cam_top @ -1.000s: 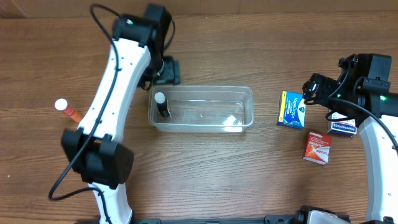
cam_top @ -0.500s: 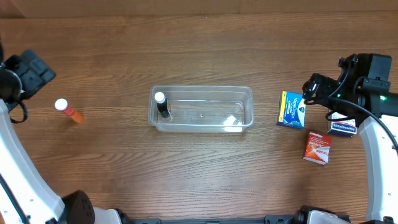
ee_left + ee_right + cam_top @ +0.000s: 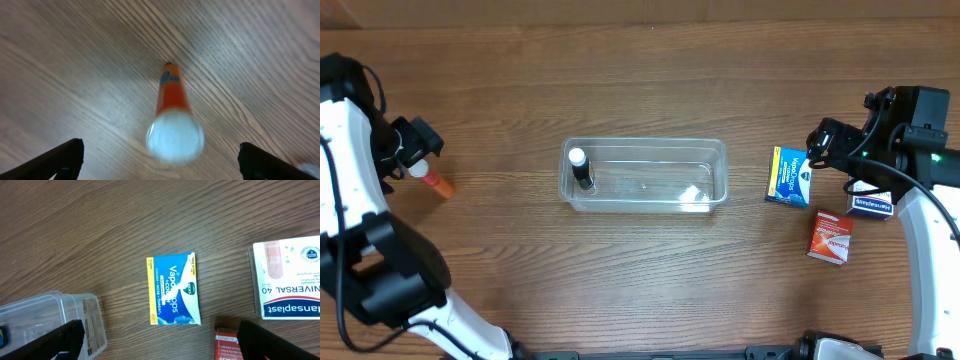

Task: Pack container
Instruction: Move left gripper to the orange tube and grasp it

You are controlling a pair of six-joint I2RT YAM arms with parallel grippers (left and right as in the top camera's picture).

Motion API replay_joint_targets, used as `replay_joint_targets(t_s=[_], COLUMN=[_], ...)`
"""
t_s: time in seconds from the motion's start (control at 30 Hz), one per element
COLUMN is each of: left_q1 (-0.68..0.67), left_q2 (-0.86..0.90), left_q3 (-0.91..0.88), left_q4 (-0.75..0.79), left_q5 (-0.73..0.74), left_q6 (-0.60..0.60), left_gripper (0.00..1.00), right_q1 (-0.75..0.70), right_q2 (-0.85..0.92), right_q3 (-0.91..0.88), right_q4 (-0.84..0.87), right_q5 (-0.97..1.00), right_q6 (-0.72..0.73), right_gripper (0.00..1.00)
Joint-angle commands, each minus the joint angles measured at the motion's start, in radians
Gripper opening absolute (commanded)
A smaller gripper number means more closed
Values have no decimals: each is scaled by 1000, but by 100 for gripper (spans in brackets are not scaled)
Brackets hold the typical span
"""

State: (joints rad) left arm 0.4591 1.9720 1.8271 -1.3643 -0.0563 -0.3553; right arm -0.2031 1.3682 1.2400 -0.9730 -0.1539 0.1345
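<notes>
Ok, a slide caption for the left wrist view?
Open left end effector above an orange white-capped tube on the wooden table.

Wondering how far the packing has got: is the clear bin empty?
Not empty. One small dark bottle with a white cap sits at the left end of the bin; nothing else shows inside.

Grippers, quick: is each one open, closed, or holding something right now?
Left gripper: open, holding nothing, near the orange tube.
Right gripper: open, holding nothing, near the blue box.

VapoDrops blue box (image 3: pixel 173 289) (Hansaplast white box (image 3: pixel 290 277))
</notes>
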Motion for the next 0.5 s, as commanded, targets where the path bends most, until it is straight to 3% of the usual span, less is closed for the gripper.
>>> replay_joint_targets(t_s=[0.0, 0.13, 0.3, 0.47], left_q1=[5, 4, 0, -2], left_q2=[86, 142, 146, 146], left_q3=[-11, -11, -11, -11], left_q4=[11, 11, 11, 11], left_q5=[2, 5, 5, 1], left_q6=[27, 27, 27, 27], left_gripper=[97, 80, 49, 27], right_q1=[-4, -4, -4, -4], right_q2=[-3, -3, -3, -3], right_q3=[29, 29, 29, 29], right_q4=[2, 2, 2, 2], right_q5=[-9, -9, -9, -8], right_q6=[5, 5, 4, 4], right_gripper=[100, 100, 100, 100])
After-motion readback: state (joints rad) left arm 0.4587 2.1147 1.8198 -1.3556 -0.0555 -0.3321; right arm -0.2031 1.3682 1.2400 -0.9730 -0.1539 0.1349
